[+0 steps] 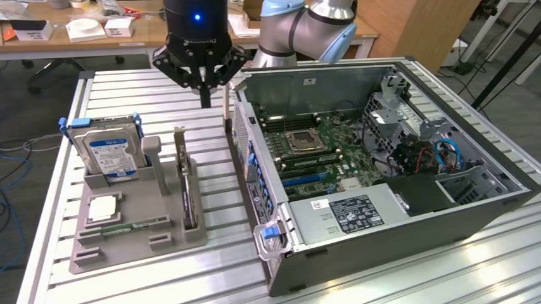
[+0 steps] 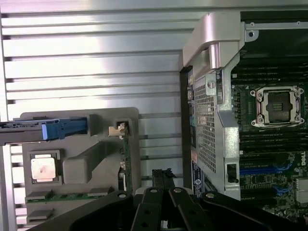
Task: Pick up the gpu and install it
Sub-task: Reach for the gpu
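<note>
The gpu [image 1: 187, 189] is a thin dark card standing on its long edge in a slot of the grey holder [image 1: 127, 244], with its silvery bracket at the far end. My gripper [image 1: 204, 101] hangs shut and empty above the slatted table, just beyond the gpu's bracket end, between the holder and the open computer case [image 1: 338, 79]. In the wrist view the gpu [image 2: 126, 161] appears edge-on in the holder [image 2: 86, 163], a short way off from my shut gripper [image 2: 162, 179]. The motherboard [image 1: 321, 149] lies exposed inside the case.
A silver hard drive [image 1: 106, 149] with a blue label stands in the holder beside the gpu. A processor chip [image 1: 101, 208] and a green memory stick [image 1: 127, 226] lie in front of the drive. The case's side wall [image 1: 253, 183] rises close to the holder. A desk with boxes [image 1: 85, 28] stands behind.
</note>
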Available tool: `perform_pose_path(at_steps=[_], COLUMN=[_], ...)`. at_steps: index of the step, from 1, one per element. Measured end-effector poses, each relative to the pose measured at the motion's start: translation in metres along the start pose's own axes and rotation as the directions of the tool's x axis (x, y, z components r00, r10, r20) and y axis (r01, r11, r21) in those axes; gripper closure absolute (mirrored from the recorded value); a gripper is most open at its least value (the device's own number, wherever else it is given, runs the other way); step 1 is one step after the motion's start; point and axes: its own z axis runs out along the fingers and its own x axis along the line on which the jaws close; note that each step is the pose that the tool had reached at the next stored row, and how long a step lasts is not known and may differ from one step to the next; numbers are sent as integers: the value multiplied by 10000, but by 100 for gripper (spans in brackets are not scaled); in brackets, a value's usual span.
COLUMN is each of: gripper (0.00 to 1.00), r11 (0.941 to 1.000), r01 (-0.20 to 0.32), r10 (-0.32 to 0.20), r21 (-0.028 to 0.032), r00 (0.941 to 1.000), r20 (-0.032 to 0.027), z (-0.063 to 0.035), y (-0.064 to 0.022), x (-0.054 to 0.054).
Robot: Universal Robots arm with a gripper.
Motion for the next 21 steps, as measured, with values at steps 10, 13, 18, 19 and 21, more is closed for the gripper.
perform_pose_path(at_steps=[10,13,18,19,21], gripper=[89,89,89,89,89], r11=[10000,10000,10000,10000,10000], r01=[0,0,0,0,0], r10=[0,0,0,0,0], r21=[1,0,1,0,0], r00=[10000,10000,10000,10000,10000], r20=[0,0,-1,0,-1], z=[6,8,12,13,14], y=[-3,-4,-7,-7,-8], x=[44,54,84,89,102])
